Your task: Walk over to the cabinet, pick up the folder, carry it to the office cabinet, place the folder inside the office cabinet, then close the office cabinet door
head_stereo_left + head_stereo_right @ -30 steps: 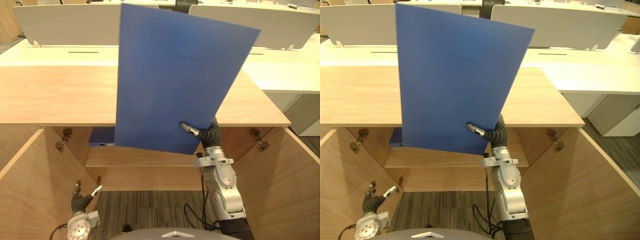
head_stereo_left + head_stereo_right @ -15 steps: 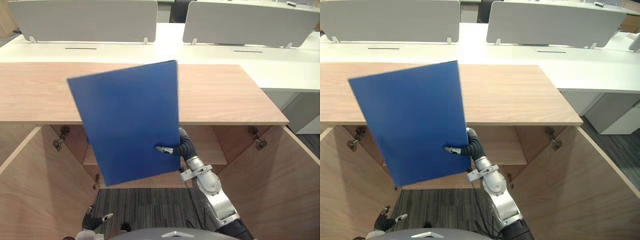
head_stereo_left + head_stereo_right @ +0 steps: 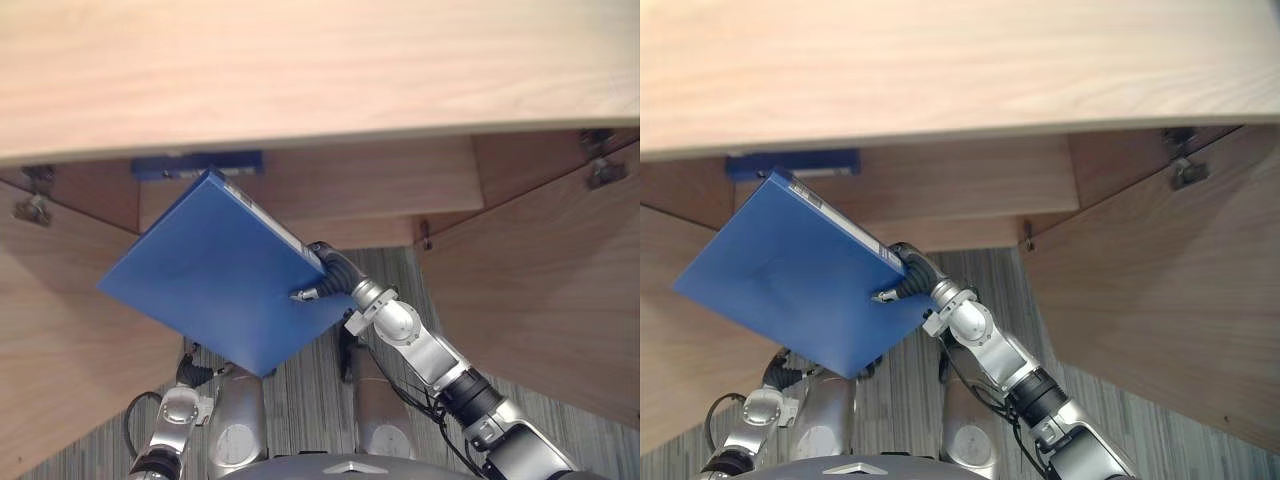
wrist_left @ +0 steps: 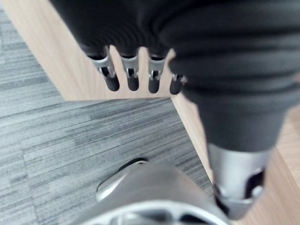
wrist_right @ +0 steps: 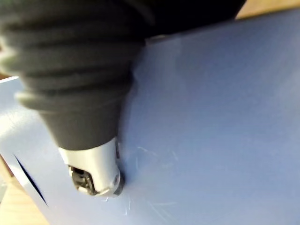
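Fingers of our right hand point(image 3: 333, 270) pinch the blue folder point(image 3: 215, 270) at its edge, thumb point(image 3: 303, 295) on its upper face; we hold it tilted before the open office cabinet point(image 3: 300, 70), below its wooden top. A blue item point(image 3: 195, 165) lies on the shelf point(image 3: 340, 185) inside. Our left hand point(image 4: 132, 77) hangs low over carpet point(image 4: 70, 131), fingers straight.

Head pair, seemingly steeply over cabinet point(image 3: 300, 80)

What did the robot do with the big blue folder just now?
The flat blue folder came down past the top of the wooden cabinet and tipped almost flat, spine toward its shelf. The right hand stayed clamped on it; the left hand stayed low and open, holding nothing.
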Controlling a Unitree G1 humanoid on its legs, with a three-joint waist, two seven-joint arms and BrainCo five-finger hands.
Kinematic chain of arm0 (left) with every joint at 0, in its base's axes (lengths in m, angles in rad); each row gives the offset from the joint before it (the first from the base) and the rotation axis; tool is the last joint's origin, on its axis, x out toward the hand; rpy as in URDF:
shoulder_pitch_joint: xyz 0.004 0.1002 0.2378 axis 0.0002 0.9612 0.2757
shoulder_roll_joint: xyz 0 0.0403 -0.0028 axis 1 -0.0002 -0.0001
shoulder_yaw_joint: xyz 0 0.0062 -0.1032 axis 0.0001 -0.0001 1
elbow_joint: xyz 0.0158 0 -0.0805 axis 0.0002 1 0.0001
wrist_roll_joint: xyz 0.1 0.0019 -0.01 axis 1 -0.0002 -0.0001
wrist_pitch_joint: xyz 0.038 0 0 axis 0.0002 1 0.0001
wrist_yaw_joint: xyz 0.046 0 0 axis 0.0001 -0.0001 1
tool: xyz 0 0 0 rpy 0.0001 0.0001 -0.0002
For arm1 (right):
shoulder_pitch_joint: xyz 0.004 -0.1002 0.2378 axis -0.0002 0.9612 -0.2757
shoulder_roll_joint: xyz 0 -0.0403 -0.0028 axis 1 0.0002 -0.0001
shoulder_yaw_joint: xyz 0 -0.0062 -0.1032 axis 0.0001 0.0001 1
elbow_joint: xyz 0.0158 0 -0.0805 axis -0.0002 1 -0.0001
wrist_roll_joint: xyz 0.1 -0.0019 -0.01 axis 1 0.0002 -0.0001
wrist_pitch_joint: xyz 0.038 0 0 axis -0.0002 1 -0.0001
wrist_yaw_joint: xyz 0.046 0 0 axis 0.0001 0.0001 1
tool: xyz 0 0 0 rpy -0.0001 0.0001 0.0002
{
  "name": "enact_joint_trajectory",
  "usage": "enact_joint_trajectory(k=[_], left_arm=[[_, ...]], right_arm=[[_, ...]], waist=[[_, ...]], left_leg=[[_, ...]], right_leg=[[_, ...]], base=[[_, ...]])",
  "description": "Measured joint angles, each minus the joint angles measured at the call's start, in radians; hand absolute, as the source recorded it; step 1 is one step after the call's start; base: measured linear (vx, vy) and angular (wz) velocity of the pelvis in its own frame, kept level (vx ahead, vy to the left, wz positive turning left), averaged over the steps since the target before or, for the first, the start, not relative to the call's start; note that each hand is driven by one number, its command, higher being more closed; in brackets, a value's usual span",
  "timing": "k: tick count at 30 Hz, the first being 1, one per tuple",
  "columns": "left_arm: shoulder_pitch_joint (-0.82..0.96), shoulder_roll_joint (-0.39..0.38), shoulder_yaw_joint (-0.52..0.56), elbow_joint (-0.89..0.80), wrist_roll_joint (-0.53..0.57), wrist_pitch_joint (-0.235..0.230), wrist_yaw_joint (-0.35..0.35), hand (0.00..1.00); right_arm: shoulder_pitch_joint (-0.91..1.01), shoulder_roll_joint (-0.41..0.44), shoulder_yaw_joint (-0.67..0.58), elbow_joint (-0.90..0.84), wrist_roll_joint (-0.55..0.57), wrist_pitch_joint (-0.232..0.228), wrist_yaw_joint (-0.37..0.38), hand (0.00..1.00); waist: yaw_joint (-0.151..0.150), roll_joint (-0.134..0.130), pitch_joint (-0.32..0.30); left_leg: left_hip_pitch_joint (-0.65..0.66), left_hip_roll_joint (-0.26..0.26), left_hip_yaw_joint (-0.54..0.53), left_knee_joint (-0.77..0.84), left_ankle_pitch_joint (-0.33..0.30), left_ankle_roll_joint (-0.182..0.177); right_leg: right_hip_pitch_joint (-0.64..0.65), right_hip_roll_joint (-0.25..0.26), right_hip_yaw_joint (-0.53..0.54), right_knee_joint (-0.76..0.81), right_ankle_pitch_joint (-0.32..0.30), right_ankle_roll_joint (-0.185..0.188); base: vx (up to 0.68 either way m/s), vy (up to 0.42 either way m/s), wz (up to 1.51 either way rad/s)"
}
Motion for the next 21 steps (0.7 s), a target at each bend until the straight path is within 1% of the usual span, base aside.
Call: enact_joint_trajectory(k=[1, 2, 5, 7, 8, 9, 11, 12, 13, 14, 16, 17, 18, 19, 21], left_arm=[[-0.001, 0.001, 0.0, -0.018, 0.0, -0.002, 0.0, 0.0], [-0.006, 0.002, 0.0, -0.057, 0.0, -0.003, 0.003, 0.0], [-0.03, 0.008, 0.002, -0.115, 0.001, -0.003, 0.008, 0.0], [-0.017, 0.009, 0.002, -0.197, 0.001, 0.001, 0.001, 0.0], [0.008, 0.009, 0.0, -0.27, 0.001, 0.0, -0.002, 0.0], [0.035, 0.004, 0.0, -0.339, -0.001, -0.003, -0.012, 0.0], [0.066, -0.002, 0.001, -0.424, -0.012, -0.011, -0.014, 0.0], [0.094, -0.012, 0.003, -0.5, -0.028, -0.023, -0.015, 0.0], [0.102, -0.017, 0.004, -0.522, -0.036, -0.027, -0.017, 0.0], [0.113, -0.026, 0.006, -0.553, -0.04, -0.032, -0.024, 0.0], [0.123, -0.04, 0.009, -0.588, -0.048, -0.037, -0.041, 0.0], [0.124, -0.042, 0.009, -0.596, -0.049, -0.041, -0.044, 0.0], [0.124, -0.045, 0.007, -0.612, -0.058, -0.044, -0.052, 0.0], [0.126, -0.053, 0.007, -0.634, -0.06, -0.052, -0.058, 0.0], [0.126, -0.064, 0.005, -0.661, -0.061, -0.06, -0.06, 0.0]], right_arm=[[-0.003, 0.0, -0.001, 0.001, 0.0, 0.002, -0.006, 1.0], [-0.013, 0.001, -0.005, 0.0, -0.001, 0.012, -0.016, 1.0], [-0.028, 0.002, -0.03, -0.022, -0.001, 0.022, -0.04, 1.0], [-0.022, 0.006, -0.073, -0.07, 0.006, 0.031, -0.046, 1.0], [-0.015, 0.007, -0.121, -0.111, 0.017, 0.031, -0.049, 1.0], [-0.013, 0.01, -0.172, -0.14, 0.054, 0.031, -0.055, 1.0], [-0.013, 0.032, -0.258, -0.167, 0.113, 0.03, -0.063, 1.0], [-0.024, 0.054, -0.334, -0.182, 0.181, 0.027, -0.086, 1.0], [-0.03, 0.062, -0.361, -0.182, 0.212, 0.026, -0.091, 1.0], [-0.035, 0.071, -0.399, -0.182, 0.274, 0.025, -0.109, 1.0], [-0.042, 0.075, -0.449, -0.181, 0.352, 0.018, -0.132, 1.0], [-0.044, 0.073, -0.467, -0.182, 0.368, 0.017, -0.132, 1.0], [-0.05, 0.072, -0.486, -0.182, 0.408, 0.012, -0.132, 1.0], [-0.056, 0.072, -0.503, -0.182, 0.452, 0.004, -0.133, 1.0], [-0.073, 0.072, -0.529, -0.182, 0.497, -0.012, -0.142, 1.0]], waist=[[0.002, 0.0, 0.006], [0.009, 0.004, 0.011], [0.014, 0.012, 0.022], [0.021, 0.017, 0.03], [0.023, 0.026, 0.045], [0.029, 0.029, 0.05], [0.041, 0.029, 0.055], [0.047, 0.029, 0.071], [0.05, 0.029, 0.075], [0.058, 0.029, 0.076], [0.065, 0.029, 0.078], [0.065, 0.029, 0.082], [0.066, 0.029, 0.085], [0.067, 0.029, 0.085], [0.068, 0.029, 0.085]], left_leg=[[-0.027, 0.008, -0.001, 0.031, -0.009, 0.0], [-0.102, 0.026, -0.003, 0.099, -0.035, -0.001], [-0.216, 0.047, -0.011, 0.178, -0.054, 0.008], [-0.276, 0.057, -0.018, 0.218, -0.062, 0.011], [-0.303, 0.055, -0.027, 0.241, -0.062, 0.011], [-0.335, 0.054, -0.033, 0.262, -0.064, 0.013], [-0.369, 0.053, -0.035, 0.276, -0.066, 0.013], [-0.389, 0.053, -0.032, 0.276, -0.065, 0.015], [-0.395, 0.054, -0.031, 0.276, -0.065, 0.015], [-0.41, 0.054, -0.03, 0.277, -0.064, 0.014], [-0.424, 0.054, -0.031, 0.285, -0.062, 0.011], [-0.425, 0.055, -0.031, 0.29, -0.063, 0.012], [-0.431, 0.057, -0.033, 0.298, -0.064, 0.016], [-0.444, 0.06, -0.038, 0.306, -0.067, 0.015], [-0.465, 0.06, -0.042, 0.311, -0.068, 0.015]], right_leg=[[-0.026, 0.001, 0.0, 0.029, -0.009, -0.002], [-0.098, 0.004, -0.001, 0.091, -0.035, -0.012], [-0.209, 0.007, -0.004, 0.165, -0.051, -0.009], [-0.265, 0.004, -0.012, 0.2, -0.056, -0.013], [-0.286, -0.005, -0.023, 0.227, -0.063, -0.013], [-0.314, -0.012, -0.029, 0.254, -0.068, -0.009], [-0.35, -0.019, -0.03, 0.279, -0.082, -0.014], [-0.37, -0.026, -0.033, 0.289, -0.087, -0.014], [-0.376, -0.028, -0.035, 0.291, -0.088, -0.014], [-0.392, -0.031, -0.037, 0.296, -0.09, -0.015], [-0.404, -0.034, -0.04, 0.306, -0.09, -0.015], [-0.404, -0.036, -0.042, 0.311, -0.091, -0.015], [-0.407, -0.036, -0.044, 0.316, -0.095, -0.015], [-0.416, -0.036, -0.049, 0.32, -0.1, -0.017], [-0.434, -0.036, -0.052, 0.325, -0.102, -0.017]], base=[[-0.16, -0.025, -0.09], [-0.17, -0.017, -0.1], [-0.17, -0.008, -0.08], [-0.1, 0.002, 0.02], [-0.05, -0.004, 0.18], [-0.04, -0.012, 0.22], [-0.04, -0.045, 0.18], [-0.02, -0.066, 0.19], [0.0, -0.069, 0.18], [0.01, -0.042, 0.07], [0.05, -0.046, 0.06], [0.08, -0.054, 0.05], [0.07, -0.047, 0.02], [0.08, -0.055, 0.03], [0.05, -0.036, 0.03]])
